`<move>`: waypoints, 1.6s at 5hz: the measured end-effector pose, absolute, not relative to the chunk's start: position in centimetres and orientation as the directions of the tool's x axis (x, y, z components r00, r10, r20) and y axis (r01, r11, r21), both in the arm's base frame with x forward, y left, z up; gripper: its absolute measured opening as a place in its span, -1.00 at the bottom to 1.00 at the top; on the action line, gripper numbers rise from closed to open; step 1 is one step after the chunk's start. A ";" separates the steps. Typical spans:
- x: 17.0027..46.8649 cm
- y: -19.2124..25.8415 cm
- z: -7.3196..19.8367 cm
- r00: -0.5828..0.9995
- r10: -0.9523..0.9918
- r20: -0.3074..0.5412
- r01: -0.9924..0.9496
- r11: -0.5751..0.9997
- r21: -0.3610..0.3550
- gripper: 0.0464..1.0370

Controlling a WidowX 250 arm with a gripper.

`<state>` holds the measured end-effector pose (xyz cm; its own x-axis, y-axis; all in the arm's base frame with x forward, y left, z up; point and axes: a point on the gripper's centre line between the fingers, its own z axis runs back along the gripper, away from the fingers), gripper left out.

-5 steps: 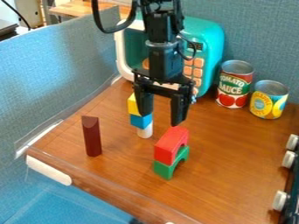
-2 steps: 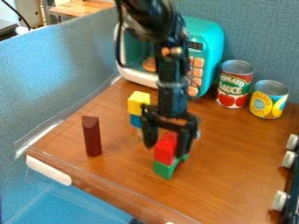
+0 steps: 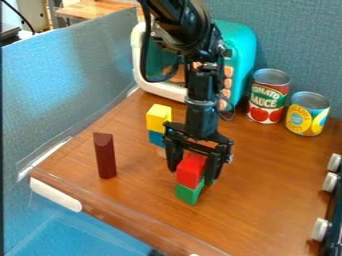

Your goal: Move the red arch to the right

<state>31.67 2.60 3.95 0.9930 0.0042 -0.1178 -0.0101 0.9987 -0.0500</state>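
Gripper (image 3: 194, 175) has come down lower than a moment ago, 2 fingers apart astride the red arch (image 3: 190, 171), which sits atop the green block (image 3: 189, 194); they may be touching it

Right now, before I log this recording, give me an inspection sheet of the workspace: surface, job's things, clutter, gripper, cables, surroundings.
Surface: brown wood-look tabletop.
Job's things: red arch on top of green block.
Clutter: yellow block above blue block, pale piece below; dark red block upright; red-labelled can and yellow-labelled can upright behind, to the right.
Gripper: black gripper lowered around the red arch, jaws apart, one each side; contact cannot be told.
Cables: black cable looping beside the arm.
Surroundings: teal toy microwave behind; blue-grey panels; white knobs at right edge.
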 end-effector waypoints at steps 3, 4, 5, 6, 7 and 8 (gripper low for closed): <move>30.3 1.7 9.9 0.995 0.082 0.048 -0.078 0.993 -0.088 0.15; 29.6 1.4 11.8 0.973 0.211 0.091 -0.189 0.959 -0.212 0.15; 29.5 -0.2 11.7 0.922 0.383 0.047 -0.371 0.913 -0.171 0.15; 29.7 -1.6 9.7 0.895 0.446 -0.004 -0.444 0.889 -0.115 0.15; 29.6 -2.0 9.3 0.771 0.636 0.045 -0.634 0.772 -0.046 0.15; 28.9 -1.6 8.6 0.583 0.810 0.068 -0.809 0.586 -0.046 0.15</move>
